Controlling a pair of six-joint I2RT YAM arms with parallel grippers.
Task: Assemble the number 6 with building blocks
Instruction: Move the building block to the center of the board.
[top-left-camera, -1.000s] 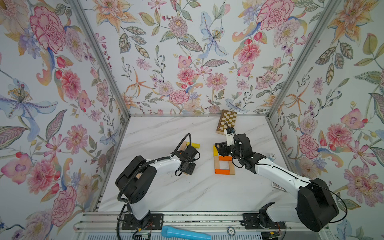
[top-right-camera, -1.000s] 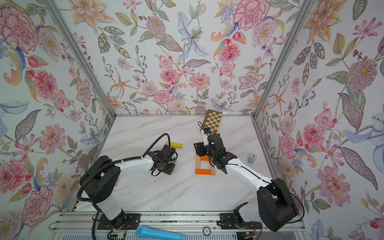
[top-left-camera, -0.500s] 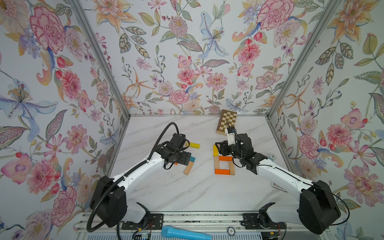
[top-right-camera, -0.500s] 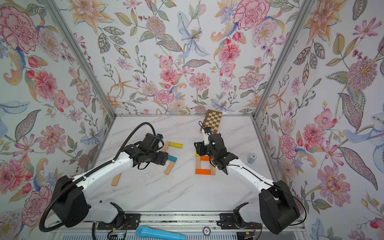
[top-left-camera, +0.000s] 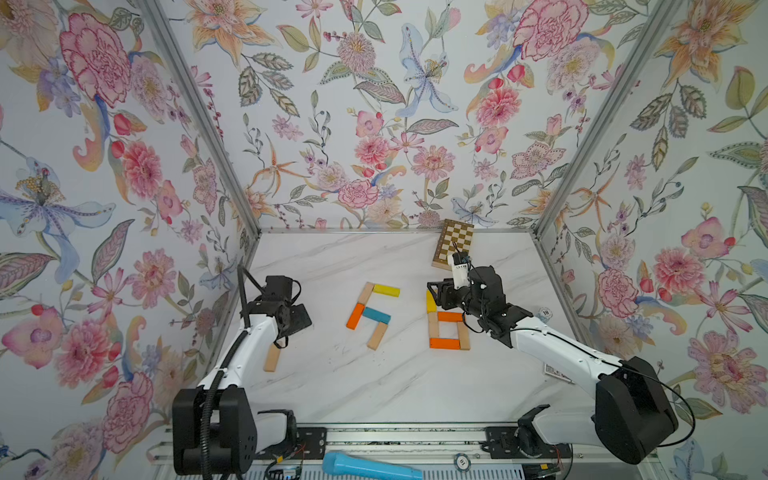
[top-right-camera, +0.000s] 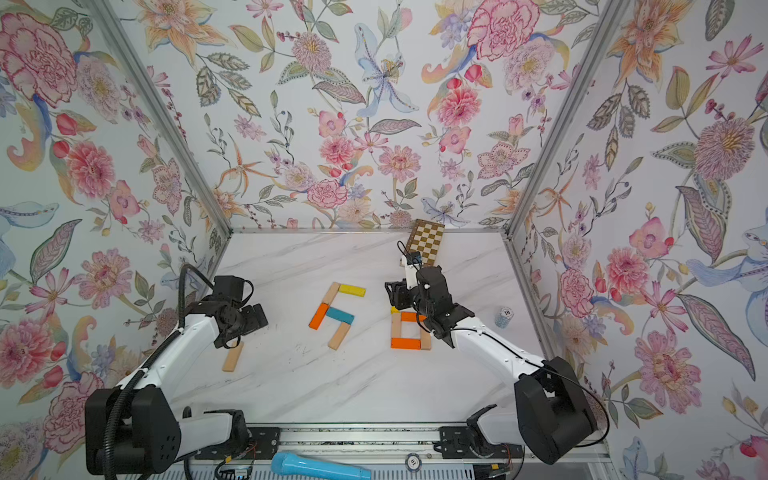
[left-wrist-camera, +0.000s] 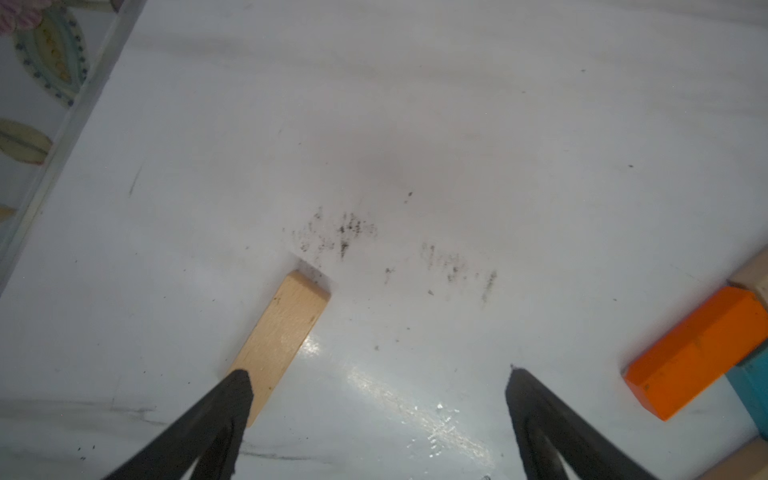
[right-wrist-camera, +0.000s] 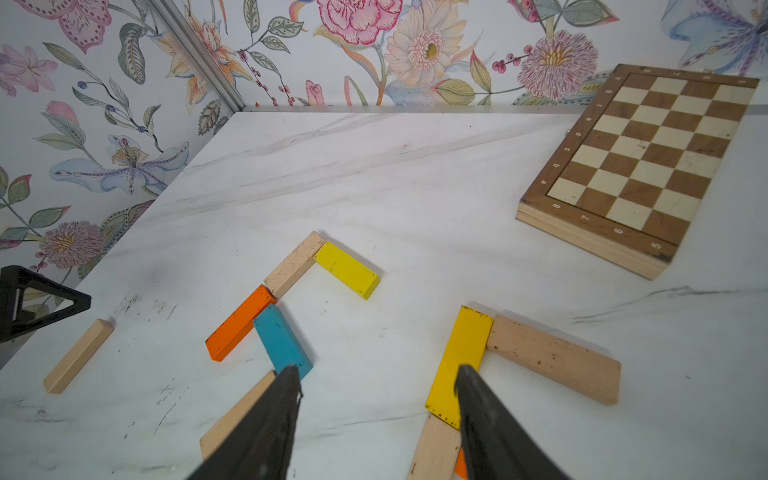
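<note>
The number 6 (top-left-camera: 433, 328) lies flat on the desk below the right jaws. Its square loop has a top orange block (top-left-camera: 450, 317), a bottom orange block (top-left-camera: 444, 343) and beige sides (top-left-camera: 464, 336). The yellow stem (right-wrist-camera: 459, 361) runs forward beside one finger of those jaws, and the beige top bar (right-wrist-camera: 552, 359) meets its far end squarely. Between the two pairs of jaws five loose blocks touch in a crooked cluster: a slanted beige block (top-left-camera: 365, 293), yellow block (top-left-camera: 386, 290), orange block (top-left-camera: 355, 316), teal block (top-left-camera: 376, 316) and lower beige block (top-left-camera: 377, 336). A lone beige block (left-wrist-camera: 282, 345) lies flat just beside one finger of the left jaws.
</note>
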